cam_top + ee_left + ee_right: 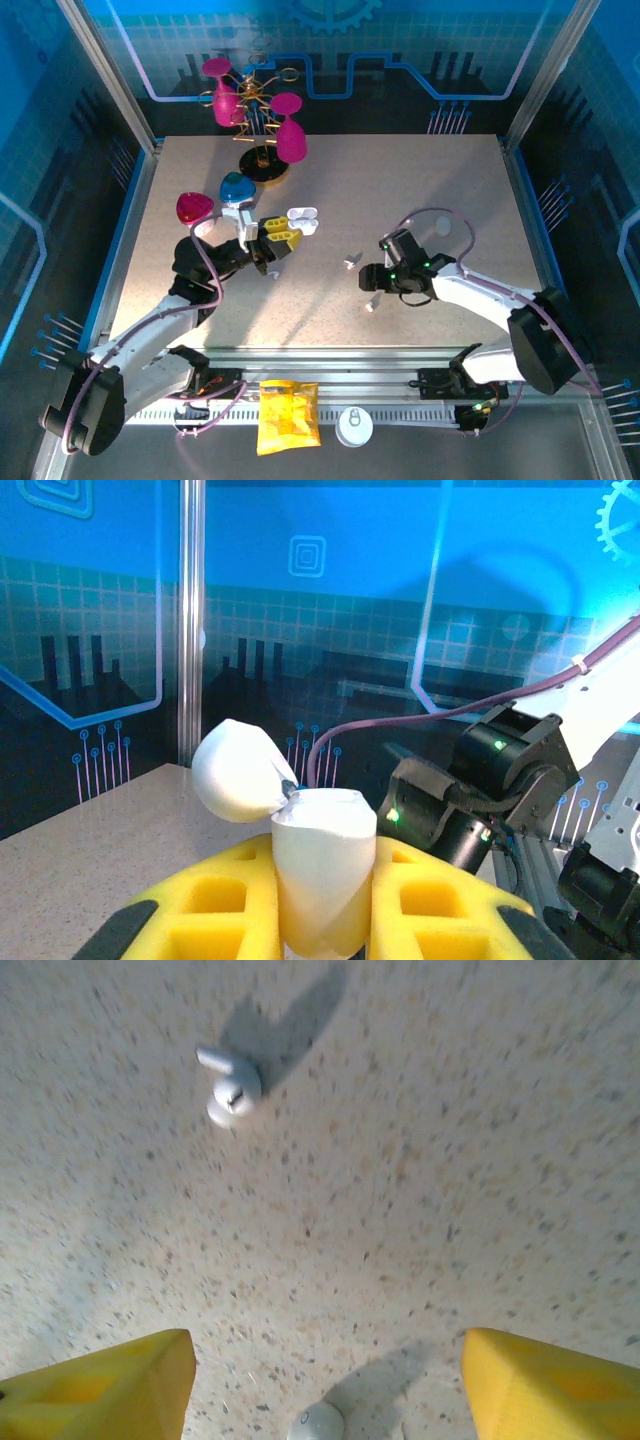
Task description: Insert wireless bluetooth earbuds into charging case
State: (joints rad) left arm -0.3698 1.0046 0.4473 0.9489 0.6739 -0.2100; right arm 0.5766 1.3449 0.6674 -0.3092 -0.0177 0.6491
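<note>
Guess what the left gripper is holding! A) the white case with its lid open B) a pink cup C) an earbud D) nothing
A: the left gripper is shut on the white charging case, which has its lid flipped open.

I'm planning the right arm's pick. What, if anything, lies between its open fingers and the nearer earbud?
Nothing visible. The right gripper hangs open over the table, with the nearer earbud lying between its fingers; the other earbud lies apart.
</note>
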